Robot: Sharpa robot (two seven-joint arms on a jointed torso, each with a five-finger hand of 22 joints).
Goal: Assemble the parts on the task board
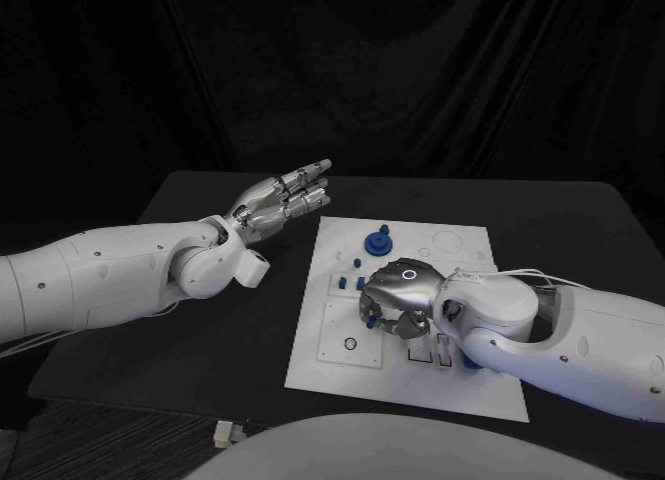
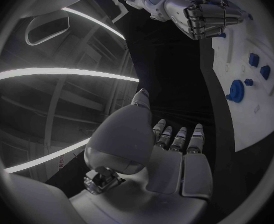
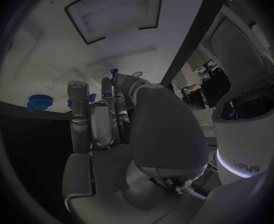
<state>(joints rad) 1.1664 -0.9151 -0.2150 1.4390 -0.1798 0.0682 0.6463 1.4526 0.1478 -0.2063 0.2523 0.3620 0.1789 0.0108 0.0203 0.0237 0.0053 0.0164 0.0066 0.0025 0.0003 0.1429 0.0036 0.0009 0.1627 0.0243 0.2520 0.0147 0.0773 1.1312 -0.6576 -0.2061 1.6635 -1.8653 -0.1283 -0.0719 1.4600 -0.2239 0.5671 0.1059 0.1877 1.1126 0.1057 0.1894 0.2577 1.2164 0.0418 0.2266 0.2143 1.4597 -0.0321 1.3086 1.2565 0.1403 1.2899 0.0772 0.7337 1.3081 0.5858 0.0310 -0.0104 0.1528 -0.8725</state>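
The white task board (image 1: 462,390) lies in the middle of the black table. A blue gear (image 1: 377,241) stands near its far edge, with small blue parts (image 1: 358,284) just in front of it. My right hand (image 1: 400,293) hovers low over the board's middle with its fingers curled down. In the right wrist view a small blue part (image 3: 114,72) sits pinched between the thumb and a fingertip. My left hand (image 1: 282,203) is raised off the board's left side, fingers straight and apart, holding nothing. The left wrist view shows the gear (image 2: 236,90) and my right hand (image 2: 205,15).
Bare black table (image 1: 217,330) surrounds the board on the left and at the back. A small white object (image 1: 226,434) lies at the table's near edge. The board's near right part is hidden under my right forearm (image 1: 592,335).
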